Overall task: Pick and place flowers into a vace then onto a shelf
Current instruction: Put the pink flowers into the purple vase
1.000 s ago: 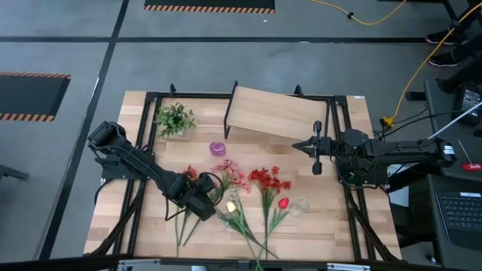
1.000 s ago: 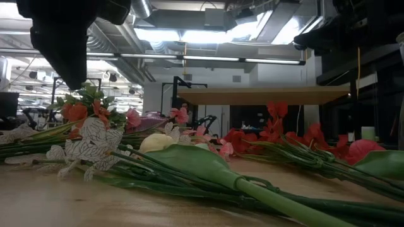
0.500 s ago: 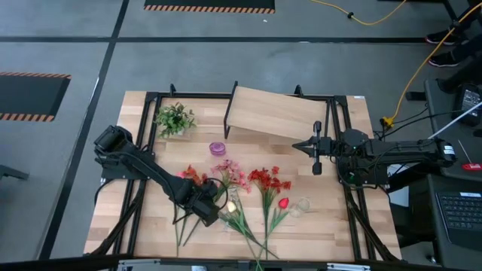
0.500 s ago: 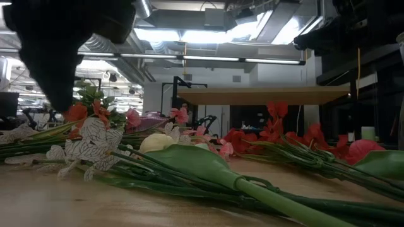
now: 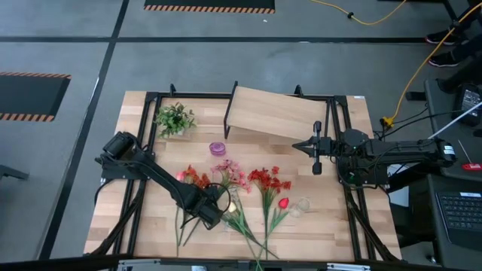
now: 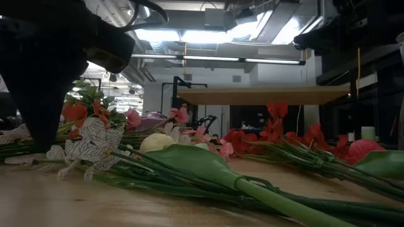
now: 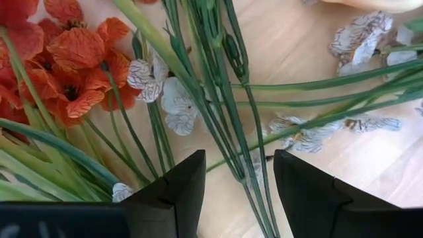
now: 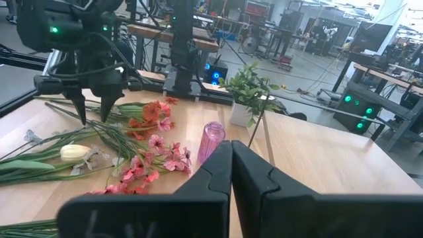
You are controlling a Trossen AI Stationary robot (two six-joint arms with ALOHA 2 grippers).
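The flowers [image 5: 241,192] lie loose on the desk [image 5: 143,226], near its front middle, between the two arms and in front of the small pink vase [image 5: 218,148] and the tilted shelf [image 5: 275,114]. They look like light artificial stems, thin and springy, with soft cloth blooms that would crush or snag, so the best hold is probably on a bare length of stem below the heads, where several stalks bunch together. In the high view the blooms point toward the back of the desk and the shelf, while the long green stems trail toward the front edge, fanning out and crossing one another. The left gripper [image 7: 236,192] hangs low over that tangle with its jaws parted and nothing between them yet; thin stems [image 7: 218,106] run lengthwise through the gap, with orange-red blooms [image 7: 69,63] off to one side. Because the stalks overlap, a closing grip may well drag up neighbours. The right gripper [image 8: 231,168] waits clenched and empty at the right side of the desk, just beside the shelf, pointing toward the vase.
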